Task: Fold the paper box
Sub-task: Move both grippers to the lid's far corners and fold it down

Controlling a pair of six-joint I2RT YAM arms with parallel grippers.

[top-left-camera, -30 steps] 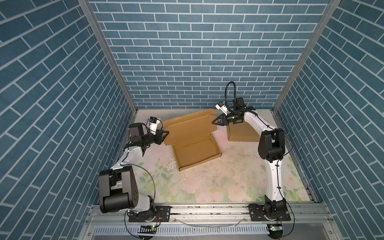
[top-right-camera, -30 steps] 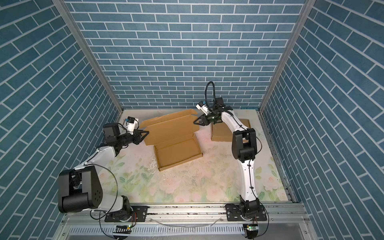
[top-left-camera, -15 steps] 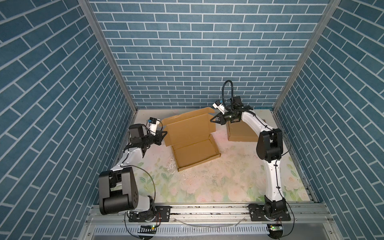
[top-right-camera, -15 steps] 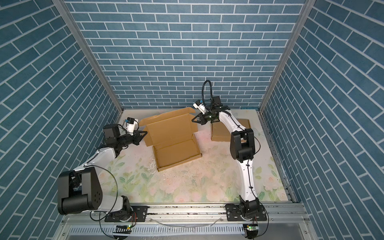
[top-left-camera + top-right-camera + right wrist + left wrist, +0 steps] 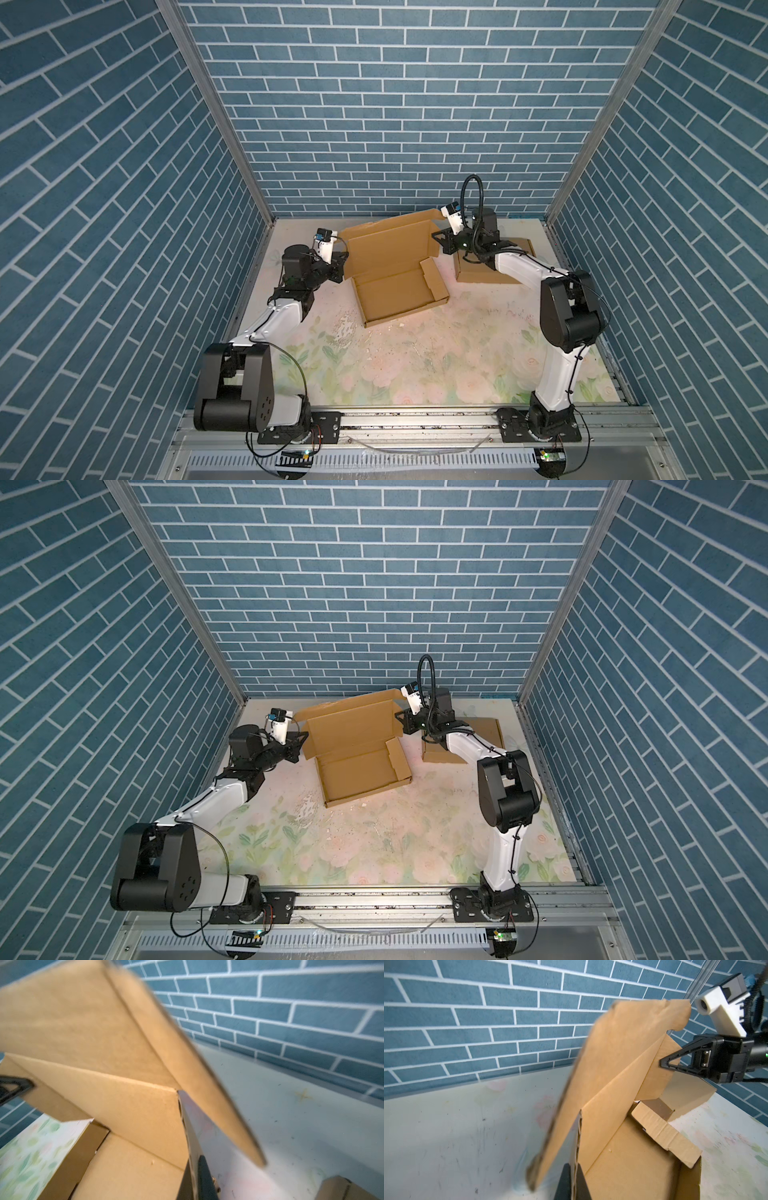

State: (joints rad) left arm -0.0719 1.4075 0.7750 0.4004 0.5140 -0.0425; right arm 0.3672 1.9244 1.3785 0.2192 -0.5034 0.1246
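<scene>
The paper box sits on the table toward twelve o'clock from the middle, a touch to the eleven o'clock side. Its shallow tray lies flat on the flowered cover. In both top views its lid stands up from the tray's far edge, leaning back toward the brick wall, with a front flap along its top rim.

The left gripper comes in from nine o'clock and is pinched tight on the lid's left-hand edge. Its wrist camera shows the corrugated edge of the cardboard running down between the two dark fingers, with no gap to speak of.

The right gripper reaches in from three o'clock and is closed just as hard on the lid's opposite edge. In its own wrist view the cardboard edge disappears between the fingers. From the left wrist camera you can also see the right gripper biting onto that far side panel.

On the tray's three o'clock side a short side flap stands up, tilted inward.

A second cardboard box, already closed, lies flat at about two o'clock on the table, just behind the right arm and apart from the open one. Small white crumbs are scattered on the cover at six o'clock of the tray.
</scene>
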